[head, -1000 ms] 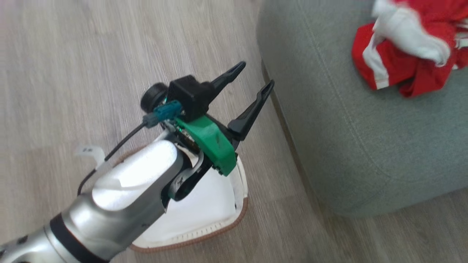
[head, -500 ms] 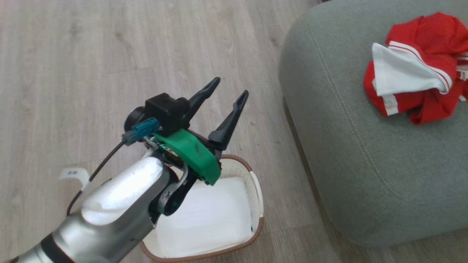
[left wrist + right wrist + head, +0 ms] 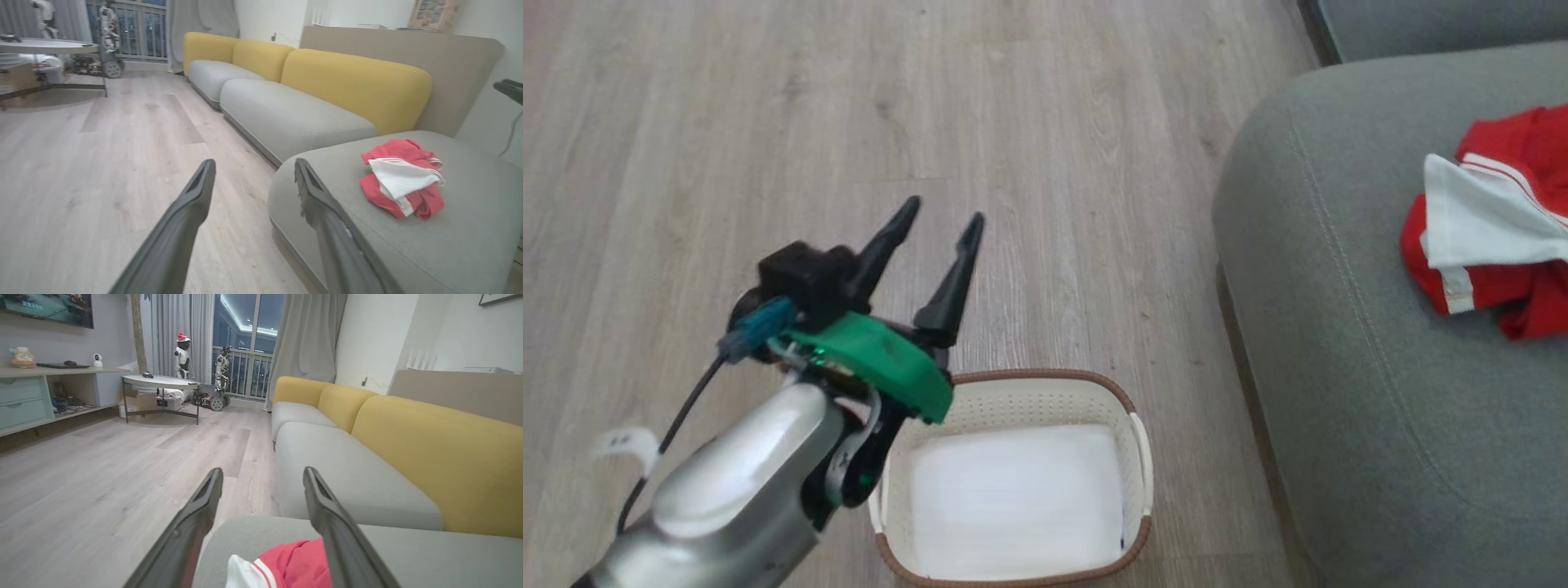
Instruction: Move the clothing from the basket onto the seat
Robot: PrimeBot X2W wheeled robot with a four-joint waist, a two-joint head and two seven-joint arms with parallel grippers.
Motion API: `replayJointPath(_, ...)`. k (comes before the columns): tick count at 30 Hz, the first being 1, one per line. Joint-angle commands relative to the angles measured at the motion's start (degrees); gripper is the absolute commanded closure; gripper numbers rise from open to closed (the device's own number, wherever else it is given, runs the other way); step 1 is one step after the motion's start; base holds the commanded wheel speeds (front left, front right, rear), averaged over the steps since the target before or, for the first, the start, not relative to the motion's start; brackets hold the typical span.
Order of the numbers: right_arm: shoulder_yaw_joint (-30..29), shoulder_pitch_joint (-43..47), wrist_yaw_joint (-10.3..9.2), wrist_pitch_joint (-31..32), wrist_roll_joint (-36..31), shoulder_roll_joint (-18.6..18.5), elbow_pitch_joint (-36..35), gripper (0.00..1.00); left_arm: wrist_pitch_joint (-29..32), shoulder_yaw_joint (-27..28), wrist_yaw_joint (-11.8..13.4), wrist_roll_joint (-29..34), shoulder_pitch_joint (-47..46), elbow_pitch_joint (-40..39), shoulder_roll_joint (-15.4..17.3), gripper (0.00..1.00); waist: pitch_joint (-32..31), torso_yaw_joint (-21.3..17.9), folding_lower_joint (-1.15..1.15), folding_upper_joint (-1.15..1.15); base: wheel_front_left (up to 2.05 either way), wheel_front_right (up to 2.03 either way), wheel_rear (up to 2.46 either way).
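Since the clothing (image 3: 1494, 237) lies in a crumpled red heap with a white, red-striped piece folded over its top on the seat (image 3: 1339, 367), well back from the rounded corner, the task looks all but finished. The basket (image 3: 1013, 384) stands on the wooden floor (image 3: 768, 122) just beside the seat's edge, and nothing shows in it except the flat white sheet (image 3: 1013, 498) lining its bottom. The left gripper and wrist cover the basket's far left corner, so I cannot rule out a small scrap there, but I judge that no garment is left to carry. The left gripper (image 3: 943, 212) hangs above the floor next to the basket's far rim, its fingers apart and holding nothing. What may be left is to draw the arms back, and perhaps to tidy the heap. The head view looks down into the basket, which neither wrist view does. The left wrist view looks across the room instead, so the heap sits low and loose on the cushion, with a grey sofa with yellow backs (image 3: 355, 81) running along the wall beyond it. The right wrist view shows the right gripper (image 3: 262, 471), fingers apart and empty, hovering over the seat with a red and white edge of the clothing just below them at the bottom of that view.
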Motion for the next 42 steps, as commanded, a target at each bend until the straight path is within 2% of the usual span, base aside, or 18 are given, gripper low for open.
replayJointPath(1, -2.9, 2.6, -0.02, -0.7, -1.8, -0.7, -2.5, 0.0, -0.9, 3.6, 0.7, -0.3, -1.0, -1.9, 2.2, 0.0, -0.8, 1.0, 0.0, 0.0, 0.0, 0.0, 0.0)
replayJointPath(4, -8.9, 8.2, -0.02, -0.8, -5.6, 4.4, -6.5, 0.0, -1.5, 5.0, 1.9, -0.2, 1.0, -2.2, 3.3, 0.0, -1.4, 1.9, 0.0, 0.0, 0.0, 0.0, 0.0)
replayJointPath(5, -12.7, 11.9, -0.02, -0.2, -8.1, 8.3, -9.5, 0.0, -1.8, 6.0, 2.6, -0.1, 2.3, -2.5, 3.8, 0.0, -1.8, 2.4, 0.0, 0.0, 0.0, 0.0, 0.0)
replayJointPath(9, -18.9, 18.6, -0.02, 2.1, -13.6, 17.5, -16.4, 0.0, -2.3, 8.7, 3.7, 0.4, 5.3, -3.4, 4.6, 0.0, -2.3, 3.2, 0.0, 0.0, 0.0, 0.0, 0.0)
replayJointPath(13, -22.3, 24.4, -0.02, 4.6, -17.9, 25.5, -22.5, 0.0, -2.4, 12.1, 4.5, 2.2, 9.0, -4.3, 4.7, 0.0, -2.8, 3.9, 0.0, 0.0, 0.0, 0.0, 0.0)
replayJointPath(17, -23.2, 28.5, -0.02, 5.7, -20.6, 31.0, -26.2, 0.0, -2.4, 16.8, 5.2, 5.4, 13.5, -5.0, 3.8, 0.0, -3.1, 4.4, 0.0, 0.0, 0.0, 0.0, 0.0)
replayJointPath(21, -22.1, 31.2, -0.02, 5.2, -21.7, 34.1, -27.8, 0.0, -2.5, 21.7, 5.3, 9.3, 18.3, -5.3, 2.1, 0.0, -3.3, 4.6, 0.0, 0.0, 0.0, 0.0, 0.0)
replayJointPath(27, -21.0, 33.2, -0.02, 3.3, -22.2, 36.1, -28.0, 0.0, -2.5, 27.0, 3.6, 14.0, 23.7, -5.0, -0.9, 0.0, -3.6, 4.8, 0.0, 0.0, 0.0, 0.0, 0.0)
replayJointPath(33, -18.8, 34.6, -0.02, 1.5, -21.4, 36.6, -26.8, 0.0, -2.5, 32.1, -1.2, 19.6, 28.2, -4.5, -4.3, 0.0, -3.9, 5.0, 0.0, 0.0, 0.0, 0.0, 0.0)
replayJointPath(42, -16.1, 34.3, -0.02, 0.5, -20.6, 36.2, -25.2, 0.0, -2.5, 35.7, -7.9, 25.9, 30.6, -0.7, -8.2, 0.0, -3.7, 4.7, 0.0, 0.0, 0.0, 0.0, 0.0)
